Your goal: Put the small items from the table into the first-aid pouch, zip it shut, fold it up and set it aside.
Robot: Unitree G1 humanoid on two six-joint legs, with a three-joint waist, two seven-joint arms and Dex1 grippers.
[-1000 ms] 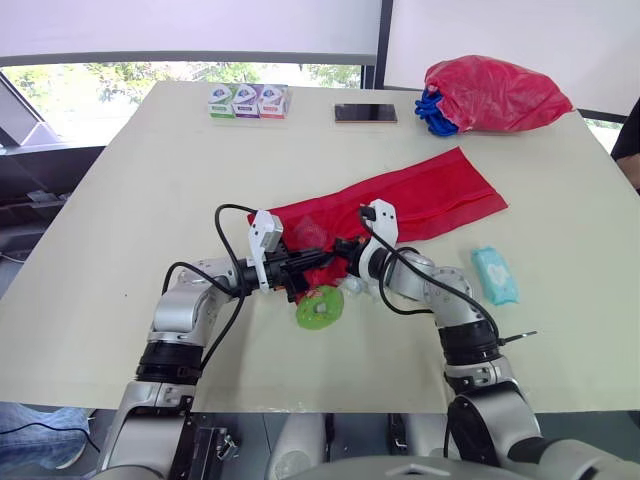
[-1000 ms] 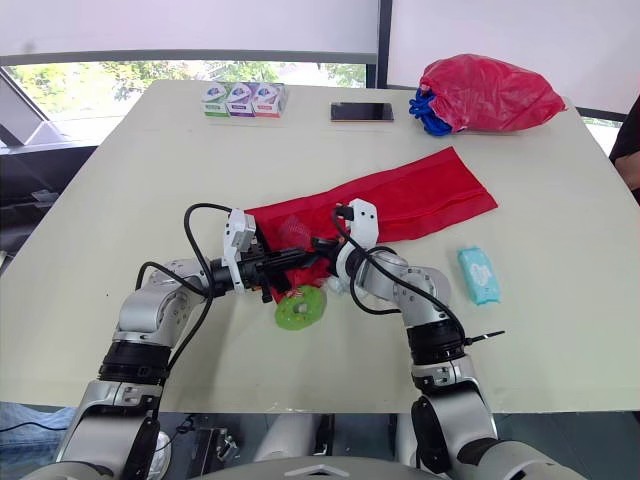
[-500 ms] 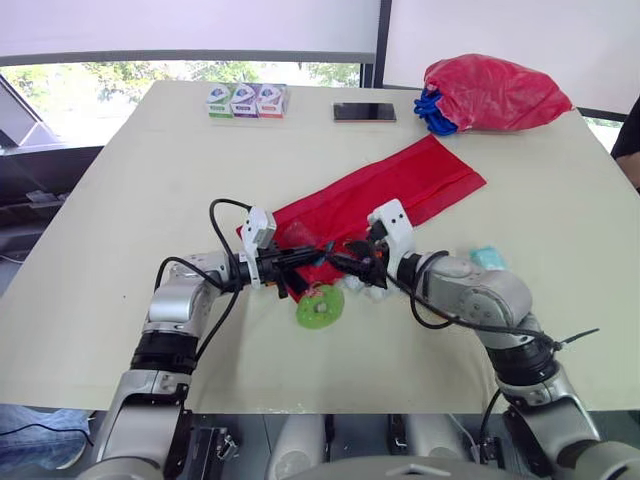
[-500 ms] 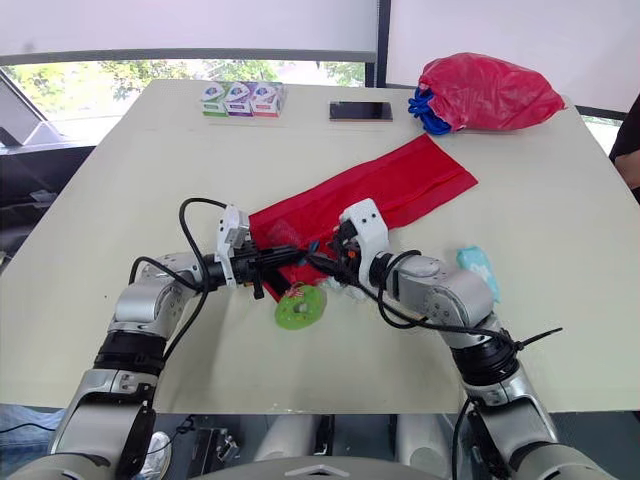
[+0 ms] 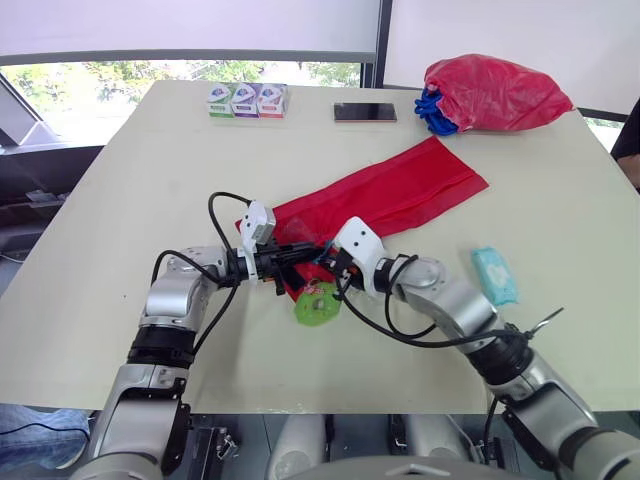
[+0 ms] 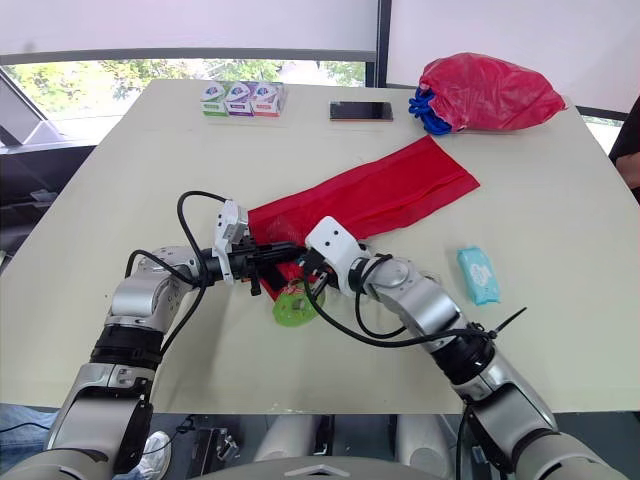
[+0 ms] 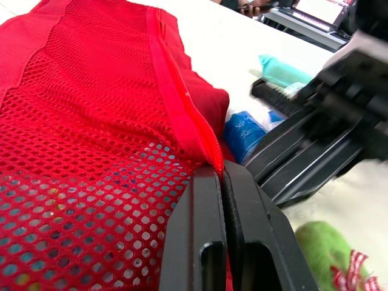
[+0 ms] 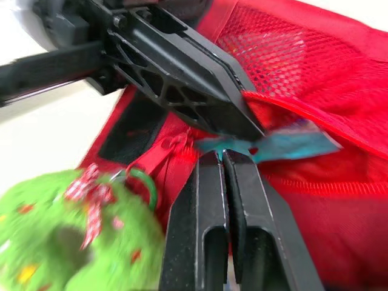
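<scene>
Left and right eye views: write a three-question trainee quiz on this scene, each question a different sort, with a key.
1. True or false: the left end effector pinches the edge of the red mesh pouch.
2. Short answer: is the green wreath inside the pouch or outside it?
3. The right end effector is shut on: A nothing, B a teal packet, C the green wreath.
Key: 1 true; 2 outside, on the table beside the pouch's end; 3 B.

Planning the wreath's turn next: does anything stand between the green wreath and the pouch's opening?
Yes. Both grippers crowd that opening: the left gripper clamps the red mesh pouch's edge, and the right gripper holds a blue packet there, beside the green wreath.
</scene>
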